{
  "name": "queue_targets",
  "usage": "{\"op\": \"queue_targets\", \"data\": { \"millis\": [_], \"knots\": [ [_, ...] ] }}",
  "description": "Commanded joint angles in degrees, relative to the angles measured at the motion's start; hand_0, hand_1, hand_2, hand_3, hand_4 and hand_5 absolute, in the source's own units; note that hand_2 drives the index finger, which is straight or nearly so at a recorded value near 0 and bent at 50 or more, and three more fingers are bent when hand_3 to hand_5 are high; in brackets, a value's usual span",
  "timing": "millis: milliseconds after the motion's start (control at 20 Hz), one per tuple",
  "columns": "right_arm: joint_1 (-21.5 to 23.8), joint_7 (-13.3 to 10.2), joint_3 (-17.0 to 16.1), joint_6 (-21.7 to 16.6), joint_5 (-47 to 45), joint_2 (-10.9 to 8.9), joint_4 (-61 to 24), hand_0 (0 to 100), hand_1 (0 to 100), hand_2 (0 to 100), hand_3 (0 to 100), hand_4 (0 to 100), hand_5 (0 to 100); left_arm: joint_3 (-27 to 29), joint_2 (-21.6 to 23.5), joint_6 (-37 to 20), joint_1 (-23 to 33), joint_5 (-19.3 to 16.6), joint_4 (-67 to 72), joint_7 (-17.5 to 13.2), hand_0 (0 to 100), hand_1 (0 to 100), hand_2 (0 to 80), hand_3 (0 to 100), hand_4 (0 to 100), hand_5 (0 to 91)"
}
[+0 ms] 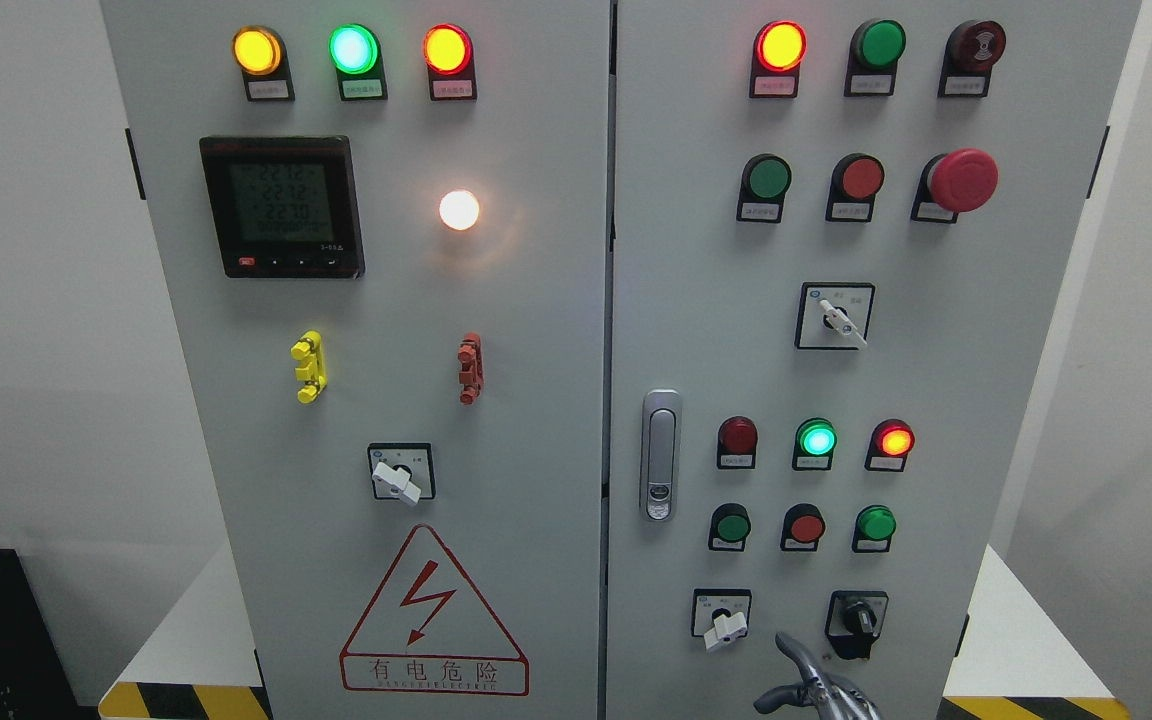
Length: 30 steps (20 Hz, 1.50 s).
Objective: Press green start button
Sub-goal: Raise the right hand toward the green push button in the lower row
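Note:
The grey control cabinet (536, 300) fills the head view. Its right door carries unlit green buttons at the upper right (881, 43), in the second row (768, 177), and two in the lower row (733, 523) (876, 522). A lit green lamp (817, 438) sits above that lower row. My right hand (806, 685) rises from the bottom edge, below the lower row, between a white selector switch (723, 622) and a black key switch (858, 620). It touches no button and is mostly cut off by the frame. The left arm is out of view.
Red buttons (806, 526) (861, 177) sit next to the green ones, and a red mushroom stop button (964, 180) sticks out at the upper right. A door handle (660, 455) is left of the lower buttons. The left door holds a meter (282, 207) and lit lamps.

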Motion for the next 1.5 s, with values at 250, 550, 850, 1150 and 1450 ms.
{"op": "queue_targets", "data": {
  "millis": [250,550,850,1150,1450],
  "knots": [
    [-4.49,-1.16,-2.02,0.70,10.83,0.12,0.35,47,34,0,55,59,49,0.00,0.00,0.00,0.00,0.00,0.00,-0.01,12,56,0.0,0,0,0.0],
    [-6.60,-1.16,-2.02,2.10,13.02,0.12,1.75,51,36,0,58,63,60,0.00,0.00,0.00,0.00,0.00,0.00,-0.01,12,56,0.0,0,0,0.0],
    [-8.45,-1.16,-2.02,3.42,14.34,0.21,3.60,59,38,0,60,65,64,0.00,0.00,0.00,0.00,0.00,0.00,-0.01,12,56,0.0,0,0,0.0],
    [-10.82,-1.16,-2.02,3.86,15.22,0.30,6.06,62,39,0,61,65,64,0.00,0.00,0.00,0.00,0.00,0.00,-0.01,12,56,0.0,0,0,0.0],
    [-12.75,-1.16,-2.02,4.21,15.66,0.30,8.17,63,39,0,61,65,64,0.00,0.00,0.00,0.00,0.00,0.00,-0.01,12,56,0.0,0,0,0.0]
  ]
}}
